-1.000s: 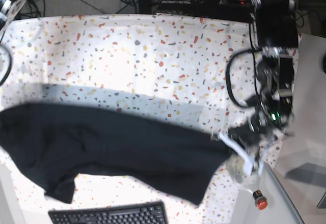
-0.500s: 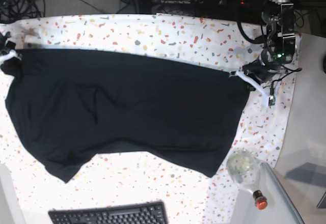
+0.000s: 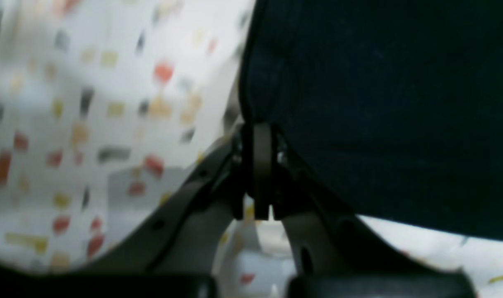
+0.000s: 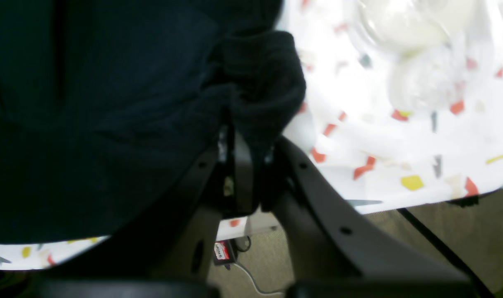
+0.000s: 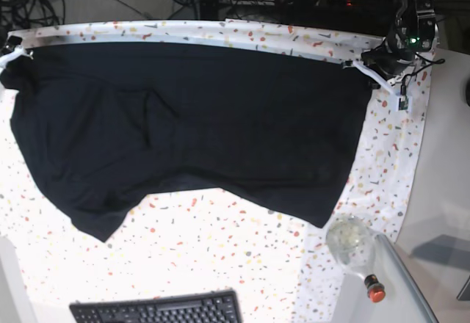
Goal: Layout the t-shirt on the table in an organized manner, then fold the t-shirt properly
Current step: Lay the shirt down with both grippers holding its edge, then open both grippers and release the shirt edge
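**Both grippers clamped on t-shirt at far table edge**

The black t-shirt (image 5: 191,132) lies spread across the far half of the speckled table (image 5: 220,257), its upper edge stretched taut along the far side. The left gripper (image 5: 363,66) is closed on one top corner of the garment; the left wrist view shows the jaws pressed together on the fabric edge. The right gripper (image 5: 11,57) is closed on the opposite corner, a bunched fold pinched between its jaws in the right wrist view. The lower hem hangs uneven, dipping at both ends. A black keyboard (image 5: 158,310) sits at the near edge, apart from the garment. A clear glass vessel (image 5: 351,241) stands near the lower corner.
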Controlling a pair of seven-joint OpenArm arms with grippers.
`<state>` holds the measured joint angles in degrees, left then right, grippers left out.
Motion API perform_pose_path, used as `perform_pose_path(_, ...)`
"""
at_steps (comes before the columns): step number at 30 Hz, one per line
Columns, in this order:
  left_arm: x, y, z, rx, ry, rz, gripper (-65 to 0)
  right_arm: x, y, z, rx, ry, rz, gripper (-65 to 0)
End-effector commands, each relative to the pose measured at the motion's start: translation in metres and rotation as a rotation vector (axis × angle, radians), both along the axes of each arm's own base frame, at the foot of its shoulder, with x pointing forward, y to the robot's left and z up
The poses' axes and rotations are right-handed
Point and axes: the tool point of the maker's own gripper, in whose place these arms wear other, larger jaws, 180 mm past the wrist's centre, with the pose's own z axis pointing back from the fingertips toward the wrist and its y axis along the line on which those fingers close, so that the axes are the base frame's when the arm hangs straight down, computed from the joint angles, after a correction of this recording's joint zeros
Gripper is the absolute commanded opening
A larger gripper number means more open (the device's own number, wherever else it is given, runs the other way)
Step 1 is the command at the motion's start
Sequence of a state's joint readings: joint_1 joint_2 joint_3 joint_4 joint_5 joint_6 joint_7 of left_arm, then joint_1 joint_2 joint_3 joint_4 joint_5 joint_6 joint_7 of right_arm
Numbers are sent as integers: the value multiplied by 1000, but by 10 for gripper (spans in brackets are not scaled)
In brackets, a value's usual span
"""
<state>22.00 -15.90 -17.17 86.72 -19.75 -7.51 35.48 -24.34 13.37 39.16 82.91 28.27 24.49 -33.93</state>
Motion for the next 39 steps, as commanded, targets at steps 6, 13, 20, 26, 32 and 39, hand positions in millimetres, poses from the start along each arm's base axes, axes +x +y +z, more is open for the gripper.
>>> perform_pose_path(6,-13,21,10,57,-48,23,-650,2,-10,9,-30,-17,2,-650)
perform_pose_path(13,-21,15,6,43,-38,29,-650,-2,-10,7,-30,-8,2,-650)
perform_pose_path(20,-29,30,9,37,-57,141,-650,-12,-5,0,-6,59,8,-650)
perform_pose_path(26,-29,55,34,69,-136,243,-276,-13,-3,1,5,48,-17,-486)
perform_pose_path(32,-14,76,85,143,-264,267,-165,-1,-8,43,-69,-50,-38,-279)
perform_pose_path(39,46,49,115,125,-395,166,-268,57,-3,88,-126,-201,25,-282)
